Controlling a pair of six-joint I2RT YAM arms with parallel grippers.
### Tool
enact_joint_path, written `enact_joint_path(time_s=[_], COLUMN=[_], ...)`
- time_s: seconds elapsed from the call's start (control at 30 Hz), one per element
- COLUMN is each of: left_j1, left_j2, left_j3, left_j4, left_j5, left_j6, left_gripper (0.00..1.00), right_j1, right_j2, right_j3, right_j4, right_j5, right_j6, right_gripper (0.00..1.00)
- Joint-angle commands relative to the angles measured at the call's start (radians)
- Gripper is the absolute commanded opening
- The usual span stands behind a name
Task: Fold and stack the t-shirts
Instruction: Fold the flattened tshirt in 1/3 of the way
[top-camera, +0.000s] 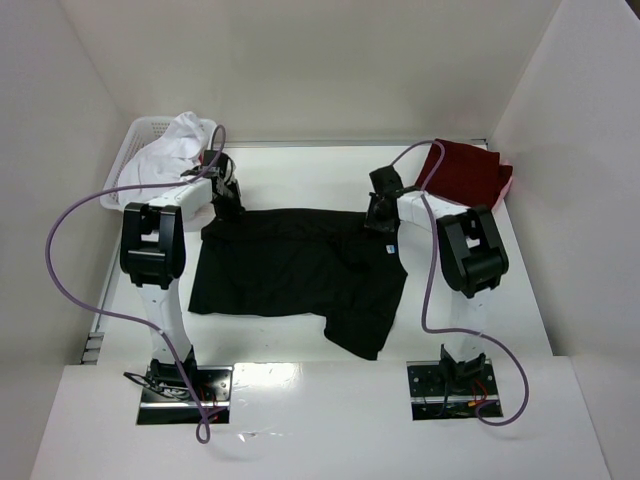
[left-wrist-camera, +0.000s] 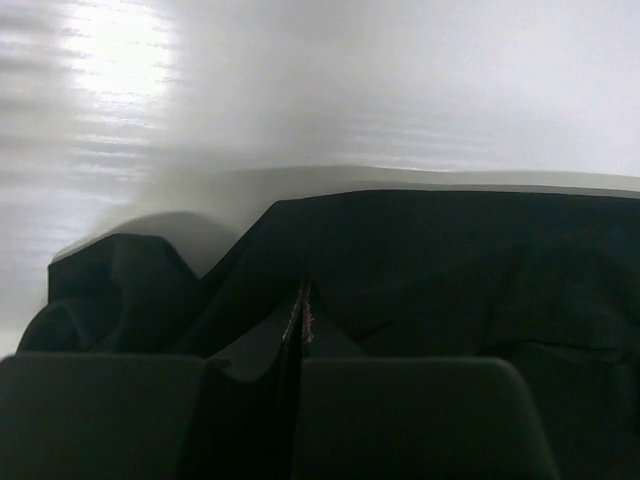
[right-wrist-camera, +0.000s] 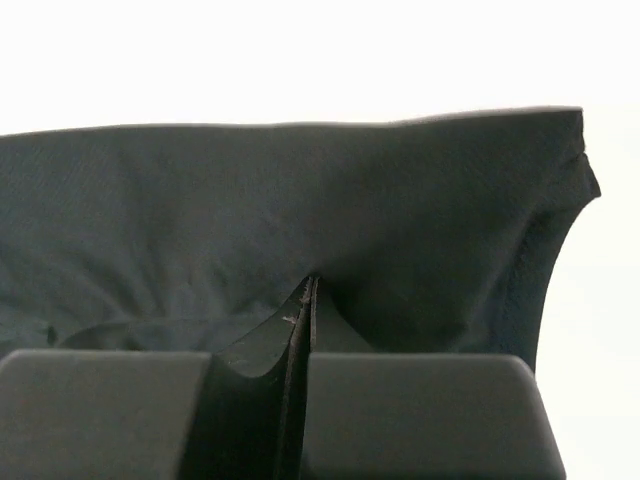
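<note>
We are observing the black cloth t-shirt (top-camera: 290, 270) lying spread between the arms. The left gripper (left-wrist-camera: 303, 310) is pinching its far-left edge and the right gripper (right-wrist-camera: 308, 300) its far-right edge (jaws closed on fabric). A dark red cloth t-shirt (top-camera: 465, 172) is lying far right.

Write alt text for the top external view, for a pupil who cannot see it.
A black t-shirt lies spread on a white table, with the left gripper and right gripper down on its far corners. A white basket holding white cloth sits at far left; a dark red t-shirt lies folded at far right.
</note>
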Motion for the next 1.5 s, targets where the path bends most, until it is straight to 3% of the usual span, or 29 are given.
enact_joint_path(time_s=[0.0, 0.33, 0.67, 0.97, 1.07, 1.17, 1.33, 1.4, 1.47], left_j1=[0.006, 0.006, -0.012, -0.031, -0.031, -0.04, -0.04, -0.04, -0.04], left_j2=[0.032, 0.143, 0.339, 0.388, 0.335, 0.213, -0.069, -0.19, -0.323], left_j3=[0.042, 0.201, 0.553, 0.783, 0.8, 0.752, 0.45, 0.292, 0.141], left_j4=[-0.051, -0.129, -0.214, -0.237, -0.246, -0.239, -0.129, -0.084, -0.051], left_j5=[-0.041, -0.054, -0.048, -0.025, -0.031, -0.045, -0.055, -0.045, -0.033], left_j6=[0.007, 0.026, 0.046, 0.076, 0.076, 0.066, 0.033, 0.004, -0.045], left_gripper=[0.0, 0.0, 0.04, 0.18, 0.3, 0.47, 0.76, 0.85, 0.9], right_j1=[0.0, -0.066, -0.13, -0.168, -0.172, -0.172, -0.172, -0.172, -0.172], right_j2=[0.085, 0.205, 0.381, 0.401, 0.351, 0.244, -0.051, -0.16, -0.265], right_j3=[0.075, 0.262, 0.554, 0.653, 0.629, 0.578, 0.382, 0.253, 0.124], right_j4=[-0.053, -0.127, -0.222, -0.222, -0.201, -0.154, -0.044, -0.028, -0.028], right_j5=[0.036, 0.01, 0.053, 0.076, 0.076, 0.038, -0.022, -0.026, -0.035], right_j6=[-0.013, -0.021, -0.062, -0.08, -0.091, -0.107, -0.103, -0.088, -0.06], right_gripper=[0.0, 0.0, 0.0, 0.0, 0.0, 0.2, 0.84, 0.96, 1.0])
